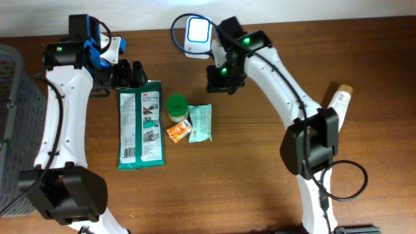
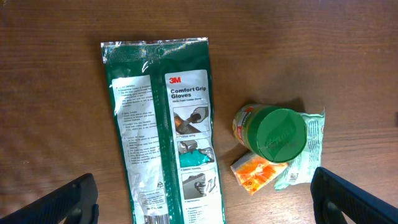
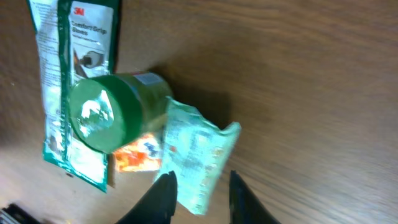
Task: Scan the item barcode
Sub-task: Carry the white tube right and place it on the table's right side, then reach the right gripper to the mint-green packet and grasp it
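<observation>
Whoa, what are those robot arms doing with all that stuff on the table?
Nothing is being held yet. The left gripper hangs wide open by the top end of the 3M gloves packet. The right gripper, fingers only a little apart, hovers near the pale green pouch beside the green-lidded jar. The white scanner sits at the far edge.

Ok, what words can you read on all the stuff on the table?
"3M": on the glove pack.
"Comfort Grip Gloves": same pack, just under the logo.
The pack's small print: too small to read.
Labels on the jar, orange packet, green packet and tube: too blurred to read.
</observation>
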`<state>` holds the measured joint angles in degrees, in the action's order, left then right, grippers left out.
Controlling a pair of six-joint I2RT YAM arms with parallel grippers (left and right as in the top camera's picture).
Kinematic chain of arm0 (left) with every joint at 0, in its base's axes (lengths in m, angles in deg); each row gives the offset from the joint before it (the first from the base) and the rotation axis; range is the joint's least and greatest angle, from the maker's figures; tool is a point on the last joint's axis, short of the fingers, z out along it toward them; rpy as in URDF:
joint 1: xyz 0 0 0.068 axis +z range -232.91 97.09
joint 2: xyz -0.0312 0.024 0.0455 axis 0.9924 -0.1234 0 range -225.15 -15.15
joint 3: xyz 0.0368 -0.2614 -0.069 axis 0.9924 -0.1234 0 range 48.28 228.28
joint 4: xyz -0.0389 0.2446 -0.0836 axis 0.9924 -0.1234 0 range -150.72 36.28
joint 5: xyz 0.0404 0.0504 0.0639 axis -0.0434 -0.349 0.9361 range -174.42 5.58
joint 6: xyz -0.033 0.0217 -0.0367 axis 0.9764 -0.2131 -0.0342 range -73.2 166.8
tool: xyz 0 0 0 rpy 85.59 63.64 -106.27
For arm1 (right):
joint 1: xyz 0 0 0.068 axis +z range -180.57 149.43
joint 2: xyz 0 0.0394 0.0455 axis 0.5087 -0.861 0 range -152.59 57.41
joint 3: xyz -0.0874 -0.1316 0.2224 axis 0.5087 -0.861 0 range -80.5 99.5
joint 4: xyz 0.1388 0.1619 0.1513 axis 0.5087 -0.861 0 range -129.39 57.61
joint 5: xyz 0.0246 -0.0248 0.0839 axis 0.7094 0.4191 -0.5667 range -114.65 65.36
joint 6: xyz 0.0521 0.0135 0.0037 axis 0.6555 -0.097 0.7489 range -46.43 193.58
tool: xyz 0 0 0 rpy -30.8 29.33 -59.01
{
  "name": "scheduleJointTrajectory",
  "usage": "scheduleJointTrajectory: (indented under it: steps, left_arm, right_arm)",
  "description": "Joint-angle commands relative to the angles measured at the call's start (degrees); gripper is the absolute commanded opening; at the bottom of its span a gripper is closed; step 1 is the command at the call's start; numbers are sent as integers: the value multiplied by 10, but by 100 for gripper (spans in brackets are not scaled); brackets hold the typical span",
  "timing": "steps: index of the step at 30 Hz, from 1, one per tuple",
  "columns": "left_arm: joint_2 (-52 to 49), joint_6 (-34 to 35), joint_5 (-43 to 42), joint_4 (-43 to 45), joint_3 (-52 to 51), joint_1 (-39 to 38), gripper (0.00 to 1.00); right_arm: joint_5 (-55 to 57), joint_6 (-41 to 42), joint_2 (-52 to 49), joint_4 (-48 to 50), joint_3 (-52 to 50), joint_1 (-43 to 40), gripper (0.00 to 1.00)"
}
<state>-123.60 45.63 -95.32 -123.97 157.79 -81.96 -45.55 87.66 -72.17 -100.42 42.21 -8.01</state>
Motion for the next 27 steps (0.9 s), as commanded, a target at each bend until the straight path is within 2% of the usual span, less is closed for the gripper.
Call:
scheduleJointTrajectory:
  steps: [1,6,21,27]
  left_arm:
    - [-3,-10,-2,1,3,3,99]
    - [-3,-10,-2,1,3,3,99]
    - [-3,-10,-2,1,3,3,99]
    - [-3,-10,-2,1,3,3,99]
  right_arm:
    - [-3,62,-35,15,3,25,19]
    - [-6,90,-64,27,3,50,17]
    - [-89,91,-97,92,3,86,15]
    - [-78,89,-106,100,3,87,15]
